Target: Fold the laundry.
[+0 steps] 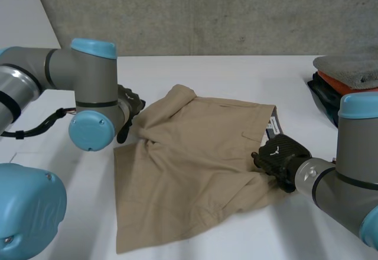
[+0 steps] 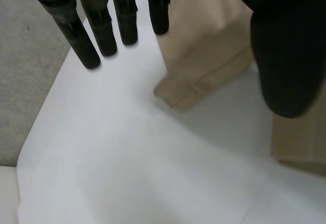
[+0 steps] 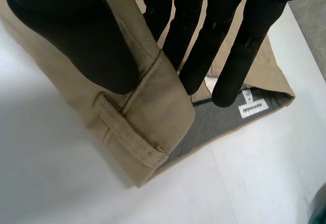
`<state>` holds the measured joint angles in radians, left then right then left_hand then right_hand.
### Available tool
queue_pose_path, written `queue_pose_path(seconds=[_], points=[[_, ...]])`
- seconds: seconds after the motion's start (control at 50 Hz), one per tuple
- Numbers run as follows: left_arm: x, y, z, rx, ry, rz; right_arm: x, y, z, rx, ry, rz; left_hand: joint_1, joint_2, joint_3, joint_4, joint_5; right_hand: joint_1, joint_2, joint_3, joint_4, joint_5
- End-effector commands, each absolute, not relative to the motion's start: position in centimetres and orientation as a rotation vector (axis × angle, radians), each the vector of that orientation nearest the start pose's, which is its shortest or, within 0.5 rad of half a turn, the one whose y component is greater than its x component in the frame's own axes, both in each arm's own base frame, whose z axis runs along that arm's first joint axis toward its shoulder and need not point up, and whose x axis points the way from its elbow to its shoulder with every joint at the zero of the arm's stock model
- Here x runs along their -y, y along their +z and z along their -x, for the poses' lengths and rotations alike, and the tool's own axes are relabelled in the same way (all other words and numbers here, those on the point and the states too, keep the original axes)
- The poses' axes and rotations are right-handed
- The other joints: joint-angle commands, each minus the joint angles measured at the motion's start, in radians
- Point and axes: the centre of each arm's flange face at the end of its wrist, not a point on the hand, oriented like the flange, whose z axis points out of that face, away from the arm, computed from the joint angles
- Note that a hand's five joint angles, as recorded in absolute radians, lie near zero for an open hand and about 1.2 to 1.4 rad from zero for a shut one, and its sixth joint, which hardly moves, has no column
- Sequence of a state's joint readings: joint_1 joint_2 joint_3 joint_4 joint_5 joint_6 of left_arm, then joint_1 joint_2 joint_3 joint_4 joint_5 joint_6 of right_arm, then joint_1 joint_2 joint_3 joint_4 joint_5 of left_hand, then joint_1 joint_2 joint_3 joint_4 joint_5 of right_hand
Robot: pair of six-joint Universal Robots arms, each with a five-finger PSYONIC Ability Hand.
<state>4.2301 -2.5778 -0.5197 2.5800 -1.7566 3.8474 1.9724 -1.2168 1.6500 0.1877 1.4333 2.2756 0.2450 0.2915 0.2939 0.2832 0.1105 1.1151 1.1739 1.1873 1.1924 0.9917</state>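
Shorts (image 1: 195,171), tan, are spread rumpled across the middle of the white tabletop (image 1: 236,77). Waistband (image 3: 153,112), at the edge nearest the right arm, is clamped between the thumb (image 3: 76,40) and fingers (image 3: 239,56) of the right hand (image 1: 280,153). A belt loop (image 3: 127,137) is seen by the thumb tip, a white label (image 3: 253,107) just past the fingertips. Left hand (image 1: 130,103) is set at the opposite edge, its fingers (image 2: 81,35) straight and held apart from its thumb (image 2: 285,56), nothing gripped; a cloth corner (image 2: 204,76) lies beneath. A pile of folded clothes (image 1: 348,74) is stacked at the tabletop's far right, well apart.
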Motion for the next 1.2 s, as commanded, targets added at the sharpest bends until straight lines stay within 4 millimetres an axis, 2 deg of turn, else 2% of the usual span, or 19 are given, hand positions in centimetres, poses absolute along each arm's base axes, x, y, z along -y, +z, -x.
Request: queue_pose_path(seconds=[0.02,0.06,0.14,0.16,0.22,0.24,0.3,0.32,0.48,0.62,0.74,0.86,0.92,0.98,1.0,1.02,1.04,1.16,1.2], points=[[34.1,19.7,30.1,-2.265,-1.469,-1.157,22.0,16.9,-26.2,-2.215,-1.554,1.715,0.006,-0.04,-0.042,-0.032,-0.034,0.281,0.222,0.209,0.204,0.23],[33.5,20.4,29.5,-2.305,-1.461,-1.132,21.9,17.1,-26.5,-2.206,-1.572,1.687,0.042,-0.005,-0.007,0.003,0.002,0.281,0.222,0.209,0.204,0.23],[30.8,22.4,28.4,-2.423,-1.456,-1.103,22.2,17.8,-27.5,-2.182,-1.634,1.6,0.103,0.057,0.054,0.065,0.063,0.281,0.222,0.209,0.204,0.23],[29.5,23.0,28.0,-2.481,-1.447,-1.1,22.5,18.0,-27.8,-2.183,-1.66,1.546,0.115,0.069,0.066,0.077,0.075,0.281,0.222,0.209,0.204,0.23],[27.3,23.5,27.3,-2.574,-1.428,-1.095,23.2,18.4,-28.3,-2.188,-1.695,1.444,0.121,0.075,0.072,0.083,0.081,0.281,0.222,0.209,0.204,0.23],[25.8,23.7,26.8,-2.633,-1.412,-1.09,23.8,18.5,-28.6,-2.201,-1.707,1.373,0.133,0.086,0.084,0.094,0.093,0.281,0.222,0.209,0.204,0.23],[23.4,23.5,26.0,-2.713,-1.364,-1.097,24.5,18.5,-29.0,-2.222,-1.709,1.286,0.136,0.089,0.087,0.098,0.096,0.281,0.222,0.209,0.204,0.23],[22.0,23.2,25.6,-2.754,-1.332,-1.101,25.1,18.4,-29.2,-2.239,-1.713,1.229,0.136,0.089,0.087,0.098,0.096,0.281,0.222,0.209,0.204,0.23],[17.1,20.7,24.1,-2.794,-1.24,-1.161,27.5,18.1,-29.6,-2.298,-1.723,1.007,0.139,0.092,0.09,0.1,0.099,0.281,0.222,0.209,0.204,0.23],[15.7,18.2,24.1,-2.804,-1.151,-1.19,28.7,18.2,-29.6,-2.338,-1.752,0.88,0.142,0.095,0.093,0.103,0.102,0.281,0.222,0.209,0.204,0.23],[16.0,17.3,24.8,-2.787,-1.168,-1.199,28.9,18.3,-29.4,-2.37,-1.776,0.836,0.147,0.101,0.099,0.109,0.107,0.281,0.222,0.209,0.204,0.23],[16.8,16.3,26.4,-2.764,-1.241,-1.196,28.7,18.2,-29.3,-2.377,-1.776,0.828,0.183,0.136,0.134,0.144,0.143,0.281,0.222,0.209,0.204,0.23],[16.7,15.9,27.0,-2.771,-1.233,-1.204,28.7,18.2,-29.2,-2.378,-1.779,0.823,0.279,0.233,0.23,0.241,0.239,0.281,0.222,0.209,0.204,0.23],[16.5,15.2,27.7,-2.766,-1.219,-1.216,28.8,18.4,-29.1,-2.378,-1.784,0.818,0.578,0.532,0.529,0.54,0.538,0.281,0.222,0.209,0.204,0.23],[16.6,15.0,27.9,-2.761,-1.224,-1.213,28.8,18.4,-29.1,-2.38,-1.782,0.816,0.701,0.655,0.652,0.663,0.661,0.281,0.222,0.209,0.204,0.23],[16.8,14.7,28.1,-2.744,-1.237,-1.204,28.7,18.4,-29.1,-2.384,-1.779,0.814,1.071,1.025,1.023,1.033,1.031,0.281,0.222,0.209,0.204,0.23],[16.9,14.6,28.2,-2.728,-1.255,-1.193,28.7,18.6,-29.0,-2.383,-1.783,0.812,1.15,1.104,1.102,1.112,1.11,0.281,0.222,0.209,0.204,0.23],[17.5,15.1,28.2,-2.662,-1.33,-1.155,27.9,19.9,-27.9,-2.399,-1.788,0.842,1.151,1.105,1.102,1.113,1.111,0.281,0.222,0.209,0.204,0.23],[17.2,15.9,28.1,-2.643,-1.351,-1.195,27.0,20.5,-27.1,-2.421,-1.761,0.962,1.151,1.105,1.102,1.113,1.111,0.281,0.222,0.209,0.204,0.23]])
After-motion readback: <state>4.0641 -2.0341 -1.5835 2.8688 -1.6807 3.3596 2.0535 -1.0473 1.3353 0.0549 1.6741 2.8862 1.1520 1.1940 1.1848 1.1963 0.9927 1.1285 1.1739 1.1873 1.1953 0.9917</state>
